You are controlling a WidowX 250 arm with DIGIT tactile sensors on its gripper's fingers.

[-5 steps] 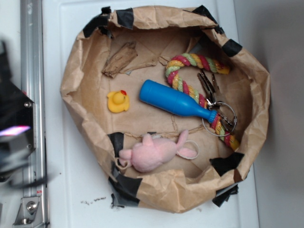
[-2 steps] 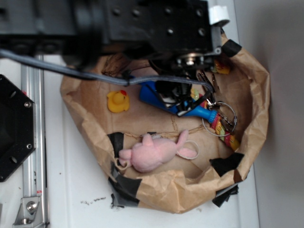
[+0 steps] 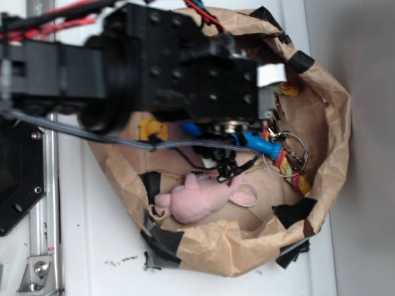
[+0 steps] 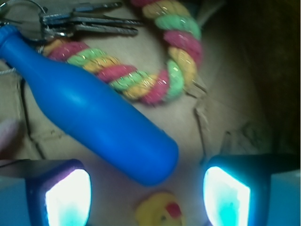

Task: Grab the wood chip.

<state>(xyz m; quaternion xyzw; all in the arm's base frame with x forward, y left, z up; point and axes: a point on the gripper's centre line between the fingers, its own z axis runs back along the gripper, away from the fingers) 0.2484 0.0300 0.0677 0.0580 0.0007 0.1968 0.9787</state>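
Hand (image 4: 146,188) hangs wide and empty over the duck (image 4: 160,211) and bottle (image 4: 89,120). Chip (image 4: 247,139) lies dimly off to its right, ungrabbed; reaching and closing both remain.

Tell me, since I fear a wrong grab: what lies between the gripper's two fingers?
Wrist view: the yellow duck, with the blue bottle's rounded end just above it, sits inside the open gripper.
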